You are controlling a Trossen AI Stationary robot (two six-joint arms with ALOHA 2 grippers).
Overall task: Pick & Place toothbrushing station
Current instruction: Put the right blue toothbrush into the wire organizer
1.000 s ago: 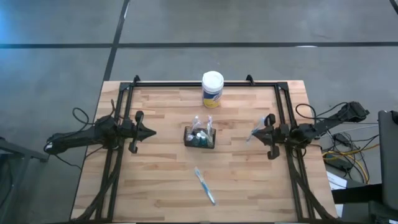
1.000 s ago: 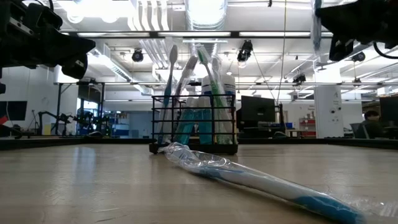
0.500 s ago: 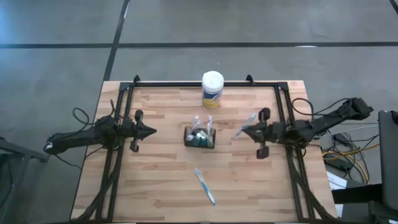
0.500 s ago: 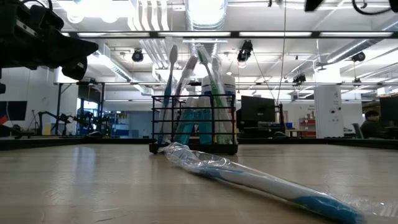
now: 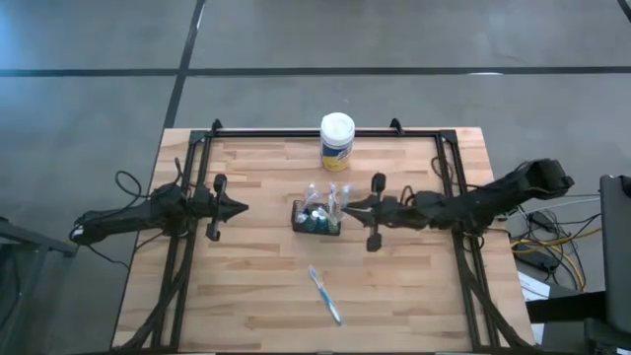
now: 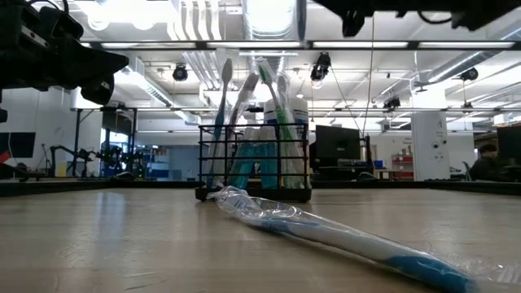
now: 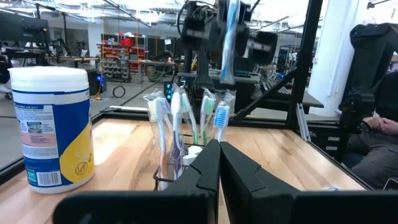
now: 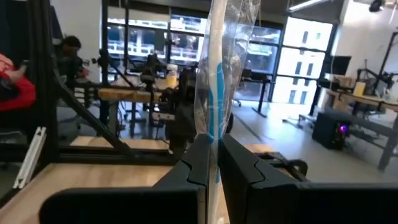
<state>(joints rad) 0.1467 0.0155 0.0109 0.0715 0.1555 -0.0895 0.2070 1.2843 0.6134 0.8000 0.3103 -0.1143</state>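
Observation:
The toothbrushing station is a small black wire caddy (image 5: 316, 218) standing on the wooden table near its middle, with several toothbrushes upright in it (image 7: 186, 118). My right gripper (image 5: 348, 208) hovers just right of the caddy and above it, shut on a toothbrush in clear wrap (image 8: 217, 81). My left gripper (image 5: 240, 209) waits shut at the table's left, pointing at the caddy. Another wrapped blue-and-white toothbrush (image 5: 325, 295) lies flat on the table nearer the front edge. My right gripper pinches the wrapped toothbrush (image 8: 214, 134) between its two fingers, partway along its length. The fingers come level from the table's right and lie across the brush. The brush stands about upright, reaching above and below the fingers (image 7: 229, 37), lifted clear of the table and the caddy.
A white-lidded canister with a yellow label (image 5: 337, 141) stands behind the caddy at the table's far edge. Black frame rails (image 5: 449, 168) run along the left, right and far sides. Bare wood lies between the caddy and the near edge around the loose brush.
My right gripper has travelled from the table's right side toward the caddy, rising a little, and has carried the wrapped toothbrush with it, still shut on it. The caddy and the brush on the table have stayed put.

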